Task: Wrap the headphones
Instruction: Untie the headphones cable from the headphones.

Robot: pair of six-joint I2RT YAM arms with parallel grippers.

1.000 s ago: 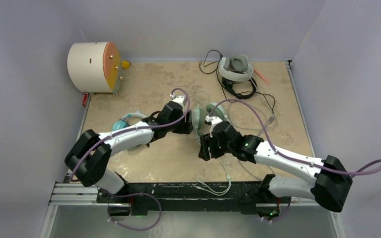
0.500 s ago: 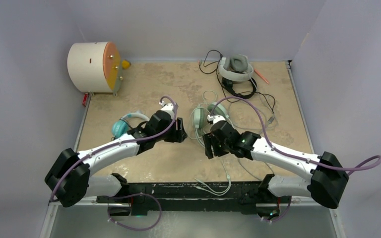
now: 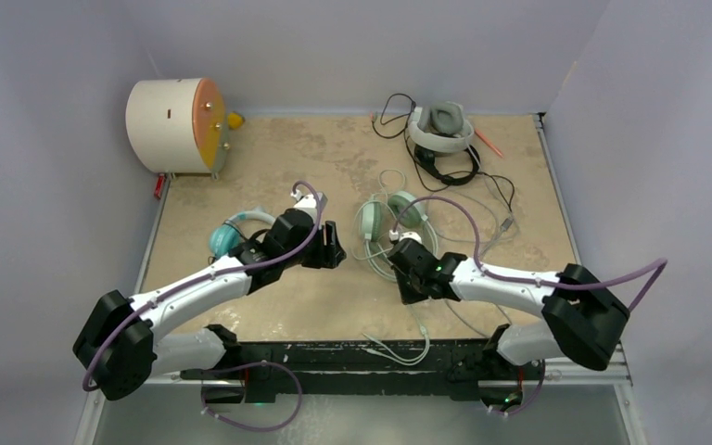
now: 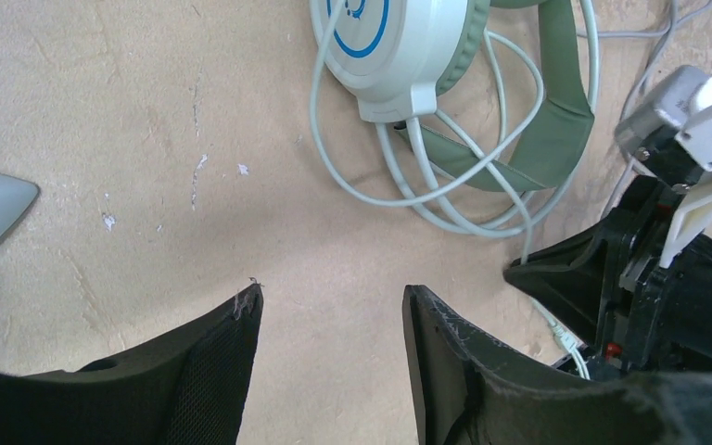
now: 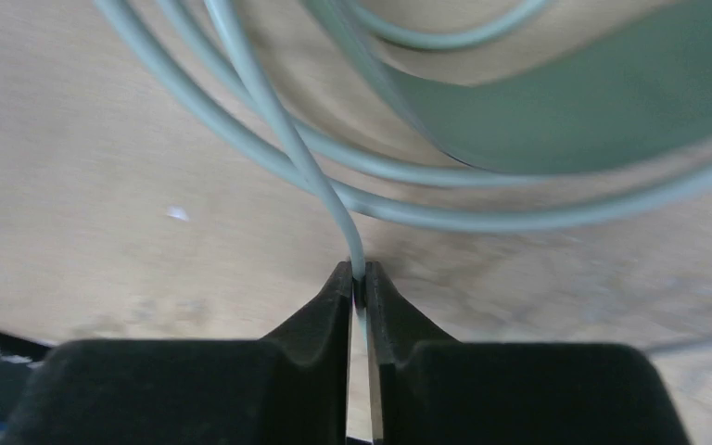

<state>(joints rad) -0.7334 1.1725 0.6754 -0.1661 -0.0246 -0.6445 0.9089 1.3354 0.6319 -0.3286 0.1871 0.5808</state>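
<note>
My right hand [image 5: 359,278]: clenched on the pale green cable [image 5: 269,102], with one strand nipped between the very tips of my two fingers, low over the table [image 3: 287,158]
My left hand [image 4: 329,306]: released, jaws standing apart, only bare tabletop between them, grasping nothing
Mint-green headphones [image 3: 373,225]: lying flat near the middle of the table, between my two hands in the top view
Headphones to my right hand: just beyond my fingertips; the green headband curves close above them in the wrist view, and I touch only the cable
Headphones to my left hand: ahead and a little to the right, one white cup with a blue ring facing up, apart from my fingers
Cable: several loose loops spilling from the cup across the headband, one strand running down into my right hand's grip
My two hands: near each other, not touching
Teal-cupped headphones [image 3: 227,236]: beside my left forearm, on its left
White-and-grey headphones [image 3: 443,125]: at the far edge, well apart from both hands
Thin black headphones [image 3: 445,167]: just in front of the white-and-grey pair, black cable trailing
Cream drum [image 3: 171,120]: far left corner, orange face turned right
</note>
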